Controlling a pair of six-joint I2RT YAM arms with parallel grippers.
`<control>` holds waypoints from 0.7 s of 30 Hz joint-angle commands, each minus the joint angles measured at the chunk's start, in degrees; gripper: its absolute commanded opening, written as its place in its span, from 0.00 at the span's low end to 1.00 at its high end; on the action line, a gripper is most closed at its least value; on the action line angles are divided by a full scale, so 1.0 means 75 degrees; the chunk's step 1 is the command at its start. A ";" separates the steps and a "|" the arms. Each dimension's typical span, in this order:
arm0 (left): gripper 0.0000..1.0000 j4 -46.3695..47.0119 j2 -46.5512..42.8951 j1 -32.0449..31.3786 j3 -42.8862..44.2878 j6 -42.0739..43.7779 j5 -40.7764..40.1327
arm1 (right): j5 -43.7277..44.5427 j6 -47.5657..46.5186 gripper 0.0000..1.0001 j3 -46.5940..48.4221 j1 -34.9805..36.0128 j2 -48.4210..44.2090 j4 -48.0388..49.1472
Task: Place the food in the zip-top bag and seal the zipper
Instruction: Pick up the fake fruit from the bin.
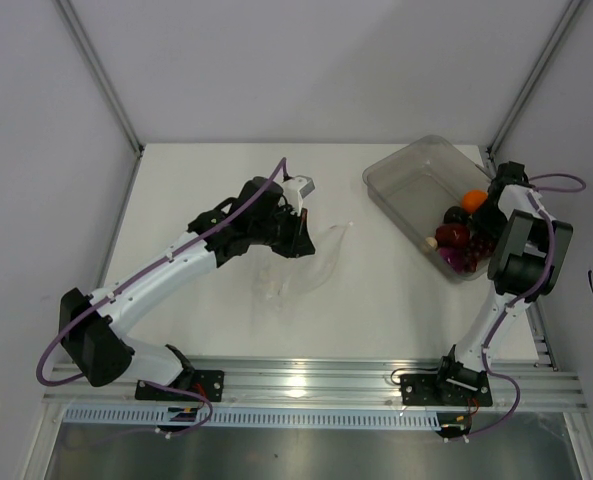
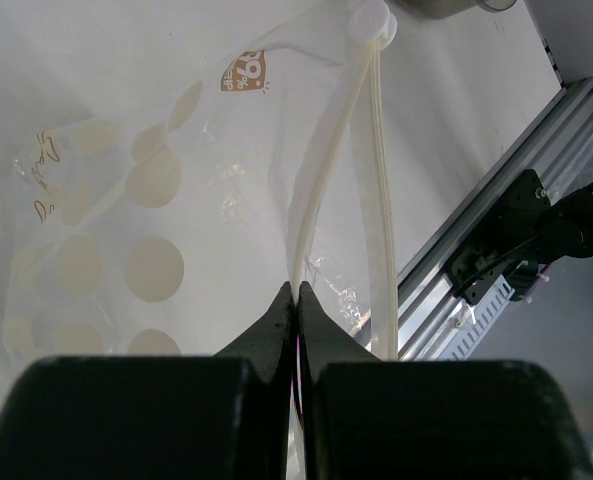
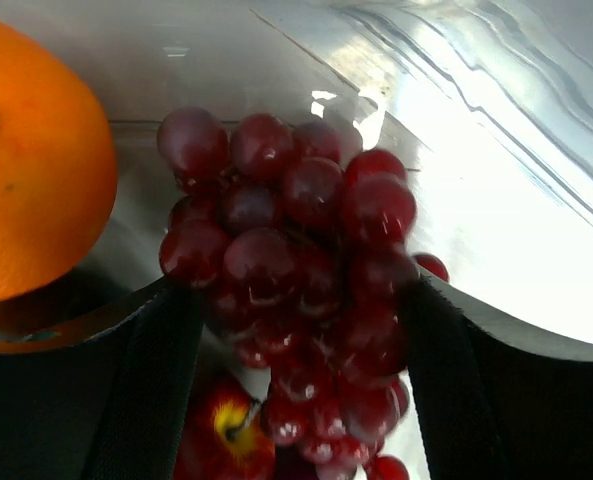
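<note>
My left hand (image 2: 296, 300) is clenched on the zipper (image 2: 321, 170) of the zip-top bag (image 1: 306, 262). The bag hangs over the tabletop (image 1: 196, 180), near its middle. The clear bin (image 1: 406, 172) stands at 2 o'clock from the bag, well apart from it. My right hand (image 3: 296, 330) is inside this bin, with its 2 fingers on both sides of the bunch of grapes (image 3: 296, 220). I cannot tell if they press the bunch. The orange ball (image 3: 36, 160) sits just beside the grapes, at 12 o'clock.
</note>
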 commanded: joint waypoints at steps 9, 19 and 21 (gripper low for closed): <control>0.01 0.0213 -0.0215 0.0089 -0.0015 0.0025 0.0156 | -0.0100 0.0149 0.47 -0.0394 -0.0080 0.0430 0.0209; 0.01 0.0272 -0.0087 0.0089 -0.0027 -0.0034 0.0438 | -0.0522 0.0126 0.09 -0.0313 -0.0044 -0.0588 0.0151; 0.01 0.0121 -0.0016 0.0100 0.0090 0.0048 0.0368 | -0.0580 0.0138 0.07 -0.0278 -0.0009 -0.1021 0.0081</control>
